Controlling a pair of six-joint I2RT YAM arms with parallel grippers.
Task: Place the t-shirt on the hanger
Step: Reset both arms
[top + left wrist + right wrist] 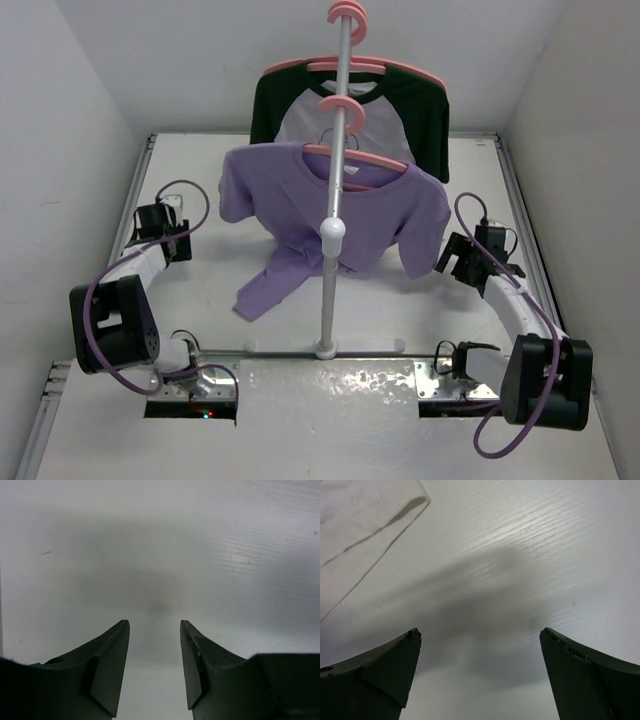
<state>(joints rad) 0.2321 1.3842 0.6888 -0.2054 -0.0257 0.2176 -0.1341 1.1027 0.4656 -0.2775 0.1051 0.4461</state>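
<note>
The lavender t-shirt (375, 215) hangs on the pink hanger (358, 158), whose hook sits on the white stand's pole (335, 200). The shirt's lower left part trails down onto the table (268, 285). My left gripper (168, 225) is open and empty, left of the shirt, over bare table; its wrist view (155, 625) shows only white tabletop. My right gripper (452, 258) is open and empty, just right of the shirt's right sleeve; its wrist view (480, 635) shows only tabletop between the fingers.
A white shirt with dark green sleeves (420, 115) hangs on a second pink hanger (345, 66) higher on the pole, behind. The stand's base (325, 347) lies between the arm bases. White walls enclose the table on three sides.
</note>
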